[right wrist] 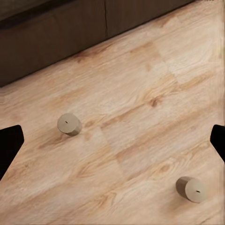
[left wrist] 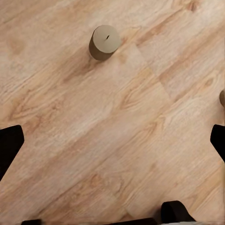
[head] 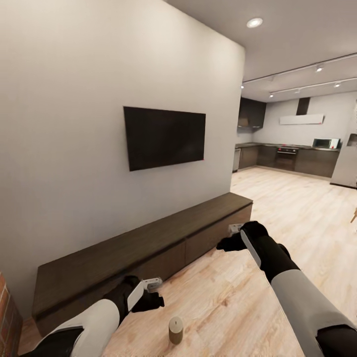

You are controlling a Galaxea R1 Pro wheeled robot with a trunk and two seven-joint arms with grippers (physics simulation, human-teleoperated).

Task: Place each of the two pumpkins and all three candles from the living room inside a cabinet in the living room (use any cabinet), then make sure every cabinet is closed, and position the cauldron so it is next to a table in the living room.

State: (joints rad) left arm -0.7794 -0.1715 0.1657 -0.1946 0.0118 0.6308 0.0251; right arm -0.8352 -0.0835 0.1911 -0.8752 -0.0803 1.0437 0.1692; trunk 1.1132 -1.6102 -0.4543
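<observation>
while nothing legible shows | candle (head: 175, 330) upright on floor (head: 238, 302)

Even, soft indoor light; clean simulator renders with little blur.

A recessed ceiling spot (head: 255, 22) and track lights (head: 319, 68) over the far kitchen glow bright, and the far right floor (head: 297, 208) washes pale. The wall (head: 74, 99) shades gently darker toward the near left. The television (head: 164, 137) stays matte black, without glare. In the wrist views each candle (left wrist: 104, 42) casts only a faint, short shadow on the wood, and the cabinet front (right wrist: 56, 42) is dim. Straight lines bow slightly toward the head view's edges.
</observation>
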